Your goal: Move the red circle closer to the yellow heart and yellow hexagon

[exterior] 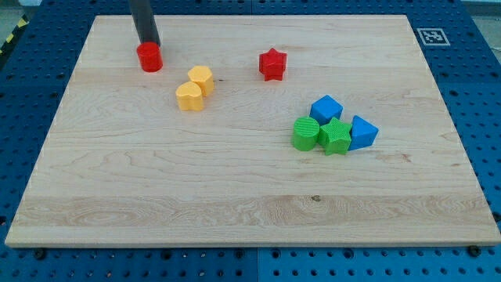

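The red circle (149, 57) lies near the view's top left on the wooden board (235, 180). My tip (149, 43) stands right behind it, on its top side, touching or nearly touching it. The yellow heart (201, 78) and the yellow hexagon (189, 96) sit together, touching, a short way to the right of and below the red circle.
A red star (272, 64) lies right of the yellow pair. A cluster at the right holds a blue cube (326, 108), a green cylinder (305, 133), a green star (335, 136) and a blue triangular block (362, 132). A marker tag (432, 36) sits at the top right corner.
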Available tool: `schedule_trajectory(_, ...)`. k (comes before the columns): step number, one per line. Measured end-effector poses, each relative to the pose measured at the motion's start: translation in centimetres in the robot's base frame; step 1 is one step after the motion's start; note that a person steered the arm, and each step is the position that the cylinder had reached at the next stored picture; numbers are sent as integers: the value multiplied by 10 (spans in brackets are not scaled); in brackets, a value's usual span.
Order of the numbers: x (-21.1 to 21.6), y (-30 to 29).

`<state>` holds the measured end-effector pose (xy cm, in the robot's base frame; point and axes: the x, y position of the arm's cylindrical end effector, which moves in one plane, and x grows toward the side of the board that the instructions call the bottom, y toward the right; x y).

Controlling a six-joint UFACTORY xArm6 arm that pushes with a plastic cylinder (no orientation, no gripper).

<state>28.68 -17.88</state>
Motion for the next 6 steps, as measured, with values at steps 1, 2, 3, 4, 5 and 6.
schedule_trajectory(1,22,1)
schedule_trajectory(2,27,-4)
schedule_trajectory(3,27,-44)
schedule_trajectory(4,33,-37)
schedule_trajectory(5,42,-2)
schedule_trajectory(6,51,13)
